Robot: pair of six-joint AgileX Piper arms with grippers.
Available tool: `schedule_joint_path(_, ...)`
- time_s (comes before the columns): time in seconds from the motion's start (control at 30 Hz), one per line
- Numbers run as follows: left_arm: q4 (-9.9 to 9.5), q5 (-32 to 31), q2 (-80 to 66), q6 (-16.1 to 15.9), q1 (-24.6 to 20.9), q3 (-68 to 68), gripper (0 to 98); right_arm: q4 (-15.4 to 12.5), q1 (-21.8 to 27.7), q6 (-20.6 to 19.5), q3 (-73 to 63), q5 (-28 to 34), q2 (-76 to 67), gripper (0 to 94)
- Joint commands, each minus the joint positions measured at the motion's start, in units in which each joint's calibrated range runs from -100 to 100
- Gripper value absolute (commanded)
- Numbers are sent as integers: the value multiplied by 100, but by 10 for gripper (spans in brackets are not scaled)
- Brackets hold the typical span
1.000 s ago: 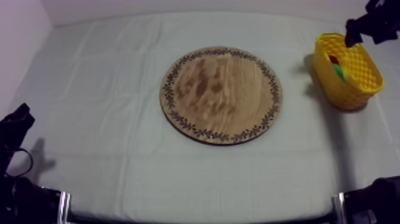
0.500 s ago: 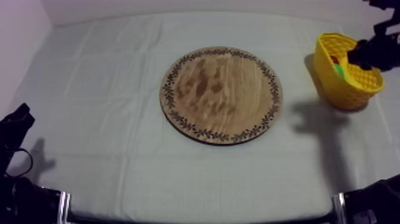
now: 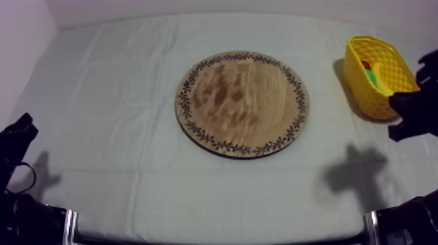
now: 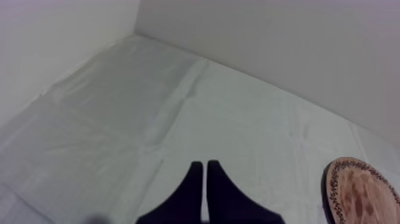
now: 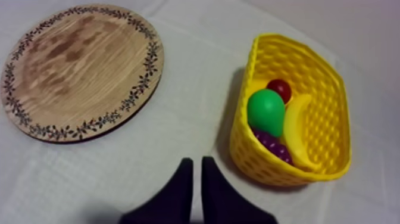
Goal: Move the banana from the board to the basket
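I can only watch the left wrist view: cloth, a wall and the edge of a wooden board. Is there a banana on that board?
Observer: No. The wooden board is bare; the banana lies in the yellow basket.
Operator: Is anything else in there with it?
Observer: Yes: a green pear, a small red fruit and purple grapes.
Operator: And where is the other hand?
Observer: The right hand hangs over the cloth beside the basket, closed and holding nothing.
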Motion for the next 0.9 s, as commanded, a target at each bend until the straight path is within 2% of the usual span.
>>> schedule_joint_path(0.0,4,-1,0,2,1,-1,1,-285,82,771,401,-127,-558,15)
schedule_joint_path(0.17,4,-1,0,2,1,-1,1,-415,158,905,1084,-263,-1215,5)
schedule_joint_path(0.3,4,-1,0,2,1,-1,1,-719,196,878,1326,13,-1665,4)
schedule_joint_path(0.4,4,-1,0,3,1,-1,1,-790,160,489,1436,-8,-1899,9)
schedule_joint_path(0.53,4,-1,0,2,1,-1,1,-608,29,-272,1568,-59,-2170,118)
schedule_joint_path(0.6,4,-1,0,2,1,-1,1,-534,-43,-578,1604,-60,-2319,133)
schedule_joint_path(0.77,4,-1,0,2,1,-1,1,-364,-121,-1124,1739,-244,-2710,66)
schedule_joint_path(0.87,4,-1,0,3,1,-1,1,-240,-95,-1131,1809,-381,-2774,25)
